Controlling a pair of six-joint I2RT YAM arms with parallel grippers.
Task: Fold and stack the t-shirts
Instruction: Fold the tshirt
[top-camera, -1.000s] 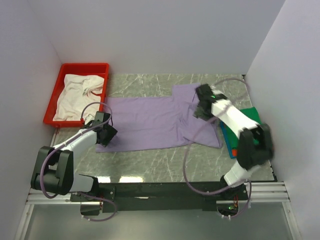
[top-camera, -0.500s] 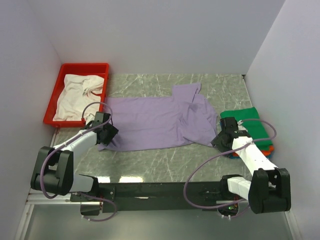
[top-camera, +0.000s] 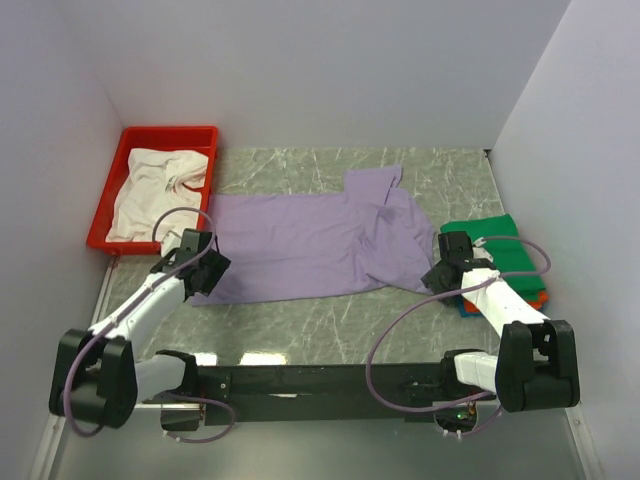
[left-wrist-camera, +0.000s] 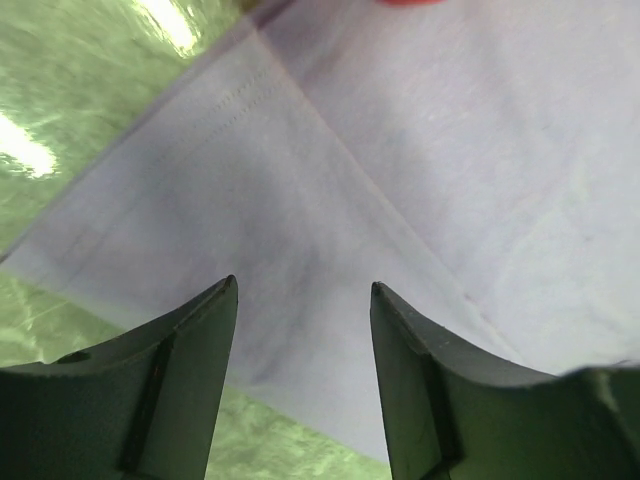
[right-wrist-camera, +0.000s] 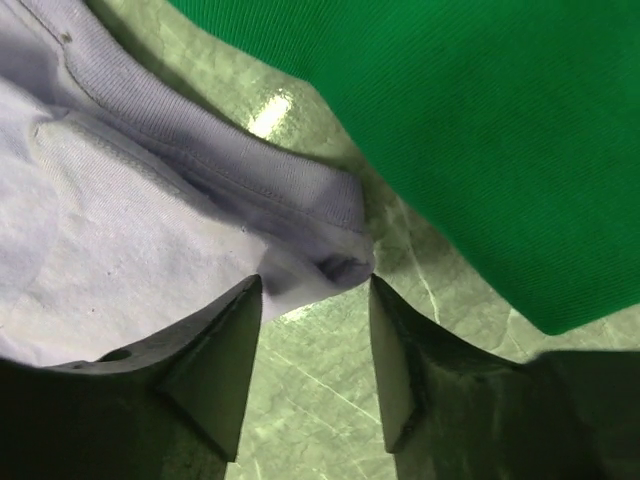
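Green-veined marble table (top-camera: 330, 322) carries the lavender t-shirt (top-camera: 300, 245), which is spread flat at the middle, its right side rumpled into folds. Such thin knit is judged light, limp and apt to sag and drag, so it is best taken at the stitched hem corners, where doubled cloth offers a firmer pinch. The left gripper (left-wrist-camera: 300, 290) is held wide over the near-left hem corner, nothing gripped. The right gripper (right-wrist-camera: 315, 285) is set with jaws apart astride the near-right corner, no pinch yet made. Just beside it the folded green t-shirt (right-wrist-camera: 480, 130) is stacked on the orange t-shirt (top-camera: 541, 298) and the blue t-shirt (top-camera: 466, 306). A white t-shirt (top-camera: 150, 190) is left crumpled in the red tray (top-camera: 170, 131). Hem stitching is shown only by the wrist views; the whole layout is given only from above.
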